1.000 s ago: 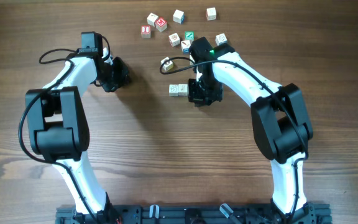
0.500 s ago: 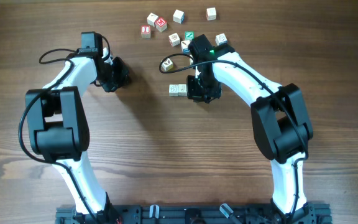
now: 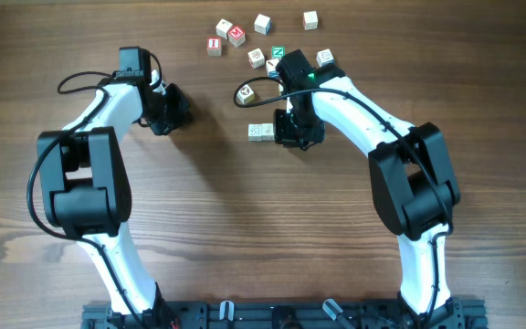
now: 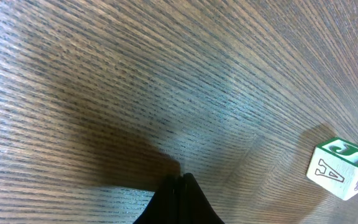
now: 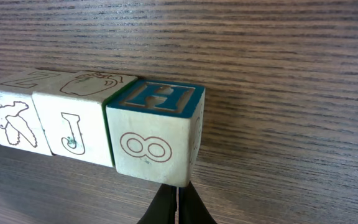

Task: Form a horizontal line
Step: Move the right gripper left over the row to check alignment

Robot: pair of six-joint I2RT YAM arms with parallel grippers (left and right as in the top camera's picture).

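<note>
Wood-grain table (image 3: pixel 208 210) carries the horizontal line (image 5: pixel 92 124), three touching cubes, mid-frame. The right gripper (image 5: pixel 176 204) is clenched, empty, beneath its blue-sided end cube (image 5: pixel 157 134). The left gripper (image 4: pixel 180 194) is clenched, empty.

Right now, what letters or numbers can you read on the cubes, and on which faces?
"H": blue side of the row's end cube.
"8", lying sideways: its top face.
"J": top of the row's middle cube.
"Z": side of the bird-picture end cube.
"A" front, green letter on another side: lone cube, left wrist view.
Overhead, loose cubes: a red "I" on one top; most others too small.
</note>
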